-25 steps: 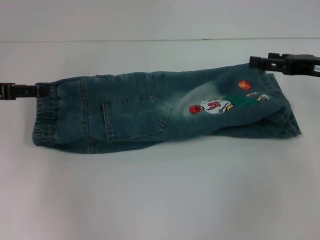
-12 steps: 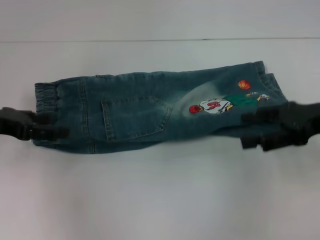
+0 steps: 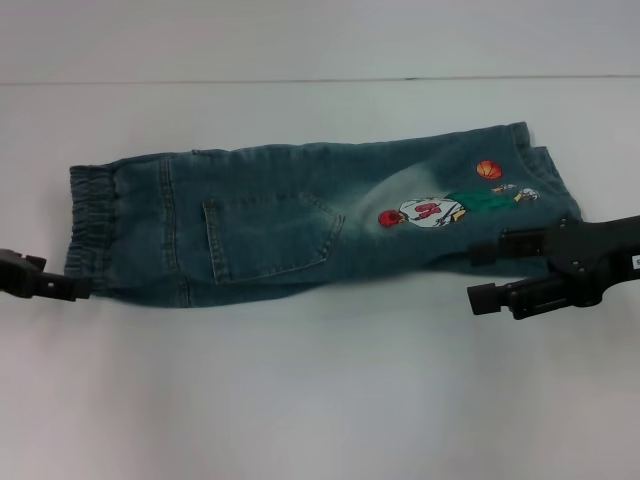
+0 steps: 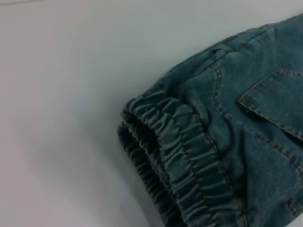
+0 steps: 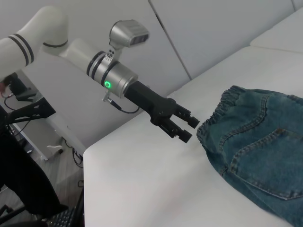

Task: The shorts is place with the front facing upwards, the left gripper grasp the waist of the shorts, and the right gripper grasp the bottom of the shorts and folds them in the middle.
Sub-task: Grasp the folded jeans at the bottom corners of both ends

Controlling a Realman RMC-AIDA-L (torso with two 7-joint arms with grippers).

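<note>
Denim shorts (image 3: 310, 225) — flat on the white tabletop (image 3: 320, 400), patch pocket (image 3: 270, 240) and cartoon embroidery (image 3: 450, 205) upward; elastic waist (image 3: 90, 225) toward my left, leg hems (image 3: 545, 190) toward my right; my left gripper (image 3: 75, 288) — near the waist's near corner, fingers parted, holding nothing; my right gripper (image 3: 482, 272) — well above the shorts' near edge, fingers spread, holding nothing.
</note>
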